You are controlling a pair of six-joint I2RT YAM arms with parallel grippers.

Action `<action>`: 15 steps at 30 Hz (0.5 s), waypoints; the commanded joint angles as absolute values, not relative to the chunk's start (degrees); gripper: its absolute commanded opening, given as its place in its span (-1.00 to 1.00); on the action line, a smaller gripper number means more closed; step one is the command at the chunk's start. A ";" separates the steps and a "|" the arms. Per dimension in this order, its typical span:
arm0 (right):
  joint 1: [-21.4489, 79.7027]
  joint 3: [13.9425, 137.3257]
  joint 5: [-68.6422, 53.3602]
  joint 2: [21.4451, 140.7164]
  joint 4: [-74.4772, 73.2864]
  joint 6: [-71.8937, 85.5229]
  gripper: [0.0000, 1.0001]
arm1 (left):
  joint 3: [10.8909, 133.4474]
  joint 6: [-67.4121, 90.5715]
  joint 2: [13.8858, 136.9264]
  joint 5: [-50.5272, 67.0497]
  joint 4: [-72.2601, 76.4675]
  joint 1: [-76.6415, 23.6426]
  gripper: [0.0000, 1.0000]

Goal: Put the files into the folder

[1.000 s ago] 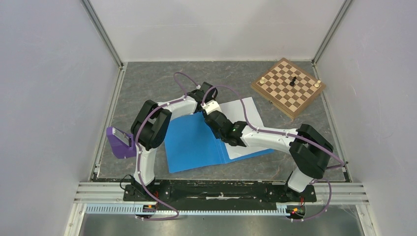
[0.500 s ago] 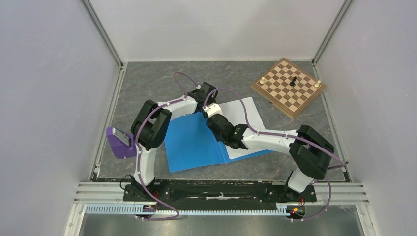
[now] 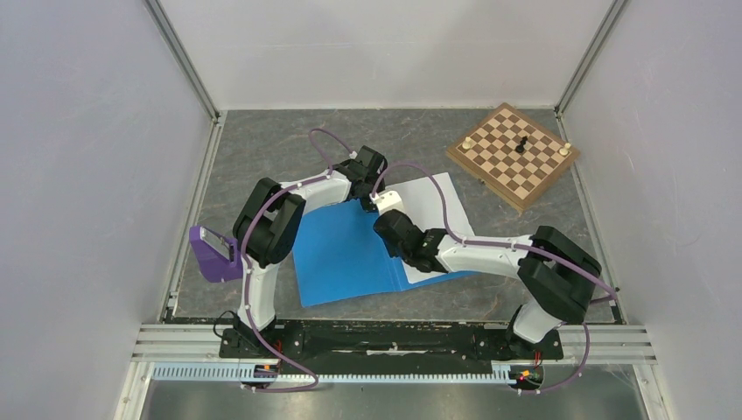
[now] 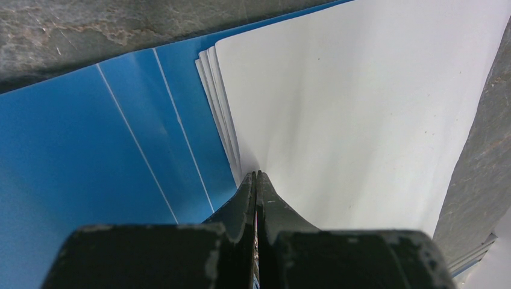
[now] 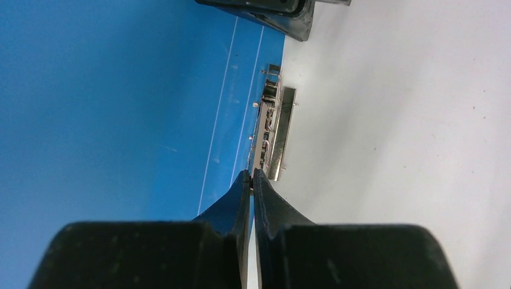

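The blue folder [image 3: 341, 254] lies open and flat on the table. The white files [image 3: 430, 199] lie on its right half. In the left wrist view the sheets [image 4: 361, 108] are fanned at their edge beside the folder's blue spine creases [image 4: 156, 138]. My left gripper [image 4: 257, 174] is shut, its tips down on that edge of the sheets; it sits at the folder's far end [image 3: 374, 179]. My right gripper [image 5: 252, 173] is shut, its tips at the near end of the metal clip [image 5: 274, 132]; from above it sits over the spine [image 3: 385, 203].
A wooden chessboard [image 3: 514, 156] with a few pieces stands at the back right. A purple object [image 3: 213, 254] sits at the left edge of the table. The left gripper's body shows at the top of the right wrist view [image 5: 265, 11].
My right gripper has moved a little toward the near right along the folder's spine. The left gripper, the folder and the files have not visibly moved.
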State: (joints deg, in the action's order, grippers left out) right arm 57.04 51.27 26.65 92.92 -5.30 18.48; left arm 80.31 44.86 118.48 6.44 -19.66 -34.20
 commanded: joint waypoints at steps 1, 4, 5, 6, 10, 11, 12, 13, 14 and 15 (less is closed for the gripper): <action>56.95 47.77 25.45 92.85 -7.87 20.88 -0.95 | 79.59 43.95 122.24 2.99 -22.49 -33.86 -0.95; 56.98 46.40 25.45 92.57 -7.52 21.39 -0.95 | 79.53 43.95 122.42 2.82 -22.49 -33.91 -0.95; 56.96 46.07 25.36 92.47 -7.31 21.52 -0.96 | 79.46 43.95 122.53 2.72 -22.50 -33.92 -0.95; 56.95 45.60 25.31 92.45 -7.09 21.66 -0.96 | 79.50 43.97 122.64 2.72 -22.54 -33.86 -0.95; 56.95 44.51 24.81 93.02 -6.47 21.87 -0.96 | 79.51 44.10 122.85 2.72 -22.54 -33.86 -0.95; 56.95 44.39 24.86 93.30 -6.35 21.91 -0.97 | 79.41 44.12 122.83 2.77 -22.50 -33.88 -0.95; 56.96 44.23 24.82 93.59 -6.29 21.94 -0.97 | 79.33 44.21 122.85 2.87 -22.32 -33.86 -0.95; 56.98 44.13 24.71 93.97 -6.15 21.94 -0.97 | 79.24 44.29 122.83 2.90 -22.24 -33.88 -0.95; 56.99 44.06 24.74 94.22 -6.06 21.95 -0.97 | 79.06 44.37 122.88 2.90 -22.15 -33.90 -0.95; 56.98 43.88 24.69 94.63 -5.90 22.03 -0.97 | 78.95 44.45 122.88 2.99 -21.99 -33.85 -0.95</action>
State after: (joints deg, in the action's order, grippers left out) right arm 57.06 46.72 26.11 91.88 -0.43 20.78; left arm 80.31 44.86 118.54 6.48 -19.64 -34.20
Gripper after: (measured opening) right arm 0.025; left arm 0.032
